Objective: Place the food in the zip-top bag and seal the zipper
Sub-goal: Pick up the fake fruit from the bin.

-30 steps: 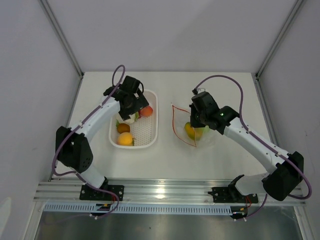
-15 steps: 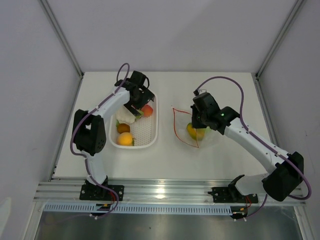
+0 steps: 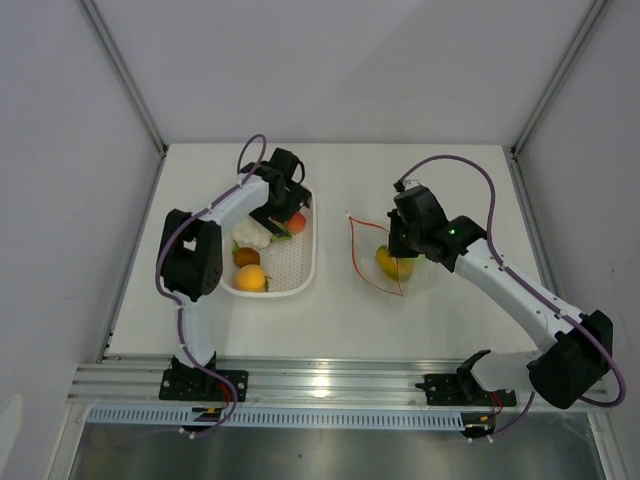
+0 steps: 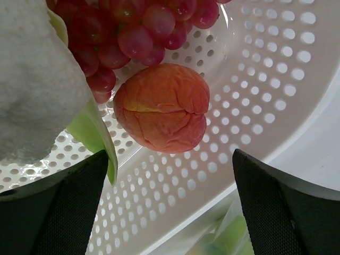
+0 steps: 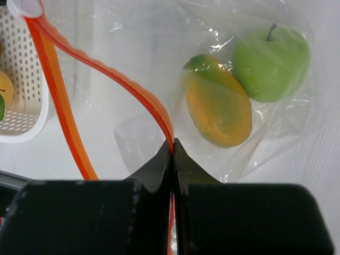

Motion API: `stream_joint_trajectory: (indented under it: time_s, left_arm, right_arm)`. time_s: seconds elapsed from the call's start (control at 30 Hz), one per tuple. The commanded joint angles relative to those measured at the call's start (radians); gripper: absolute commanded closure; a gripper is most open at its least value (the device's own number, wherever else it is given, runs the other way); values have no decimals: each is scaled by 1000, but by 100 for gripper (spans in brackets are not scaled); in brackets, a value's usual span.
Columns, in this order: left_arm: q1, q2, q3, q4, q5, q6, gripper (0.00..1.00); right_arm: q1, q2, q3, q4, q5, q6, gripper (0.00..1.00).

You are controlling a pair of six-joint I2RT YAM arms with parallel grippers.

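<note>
The white basket (image 3: 300,285) sits on the left of the table (image 3: 430,330). The clear bag (image 5: 133,48) lies on the right, well apart from it.

The left end effector (image 4: 169,159) hangs over the far end of the basket with its fingers spread wide, holding nothing. The peach (image 4: 162,109) lies on the basket floor below the gap between them. The grapes (image 4: 133,32) touch the peach. The cauliflower (image 4: 32,79), with a green leaf (image 4: 95,135) at its edge, lies just to the left of it. Toward the near end of the basket lie an orange fruit and a brown one, close together.

The right end effector (image 5: 172,149) has its fingers pressed together, pinching the zipper (image 5: 106,74) on the bag's mouth. From the pinch the orange-red strip runs off in two lines that part, so the mouth stands open, facing left toward the basket. Inside the bag, toward its closed right side, lie the mango (image 5: 218,109) and the green apple (image 5: 271,56), touching each other. The pinched lip is raised off the table.
</note>
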Motion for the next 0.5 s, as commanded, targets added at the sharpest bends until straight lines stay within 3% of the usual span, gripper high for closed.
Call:
stream_joint_trajectory:
  time_s: [0.0,0.13,0.47]
  left_arm:
    - [-20,-40,-8,18,-48,-29,1]
    - [-28,-47,5,-6,-45,-2,0]
    - [-83,-204,-12,43,-211,128,1]
  right_arm:
    - [-13,-22,-10,25,-10,-16,100]
    - [-13,-27,-15,27,-16,-16,100]
    - [-15,-30,-21,34,-28,-12,100]
